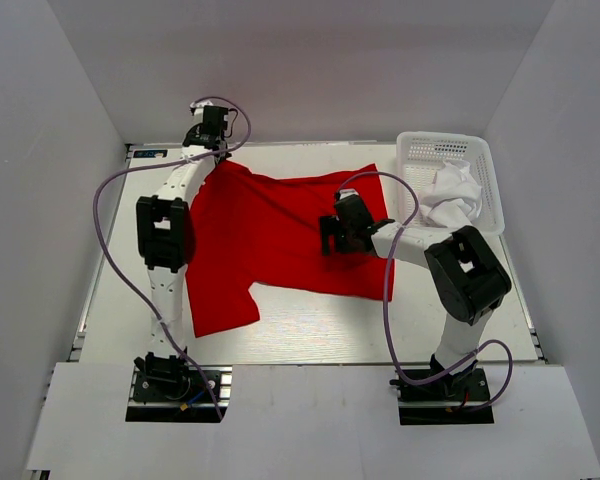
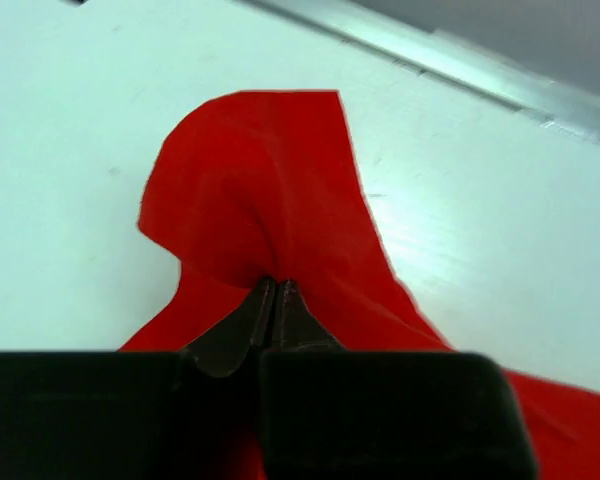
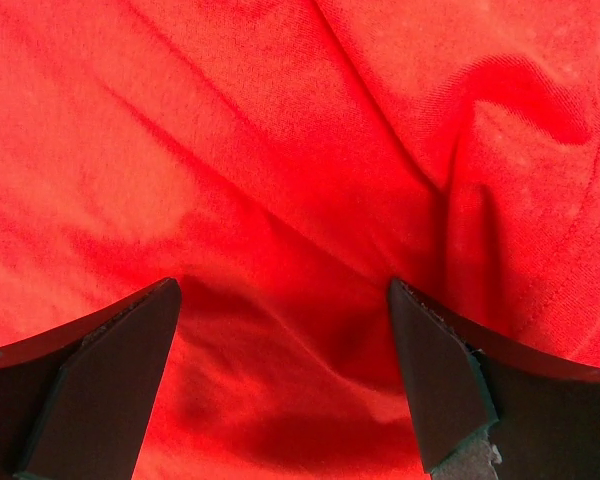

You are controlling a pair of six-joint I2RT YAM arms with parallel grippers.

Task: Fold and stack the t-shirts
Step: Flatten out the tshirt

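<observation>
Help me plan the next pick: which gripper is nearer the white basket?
Right. The right gripper hangs over the red t-shirt, a short way left of the basket; the left gripper pinches that shirt at the table's far-left corner.

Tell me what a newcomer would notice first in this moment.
The big red t-shirt sprawls across the middle of the table, mostly flat but rumpled. The left claw is pinched shut on its far left corner, while the right claw hangs open over the cloth near its right side. A white t-shirt sits crumpled in the basket at the far right.
</observation>
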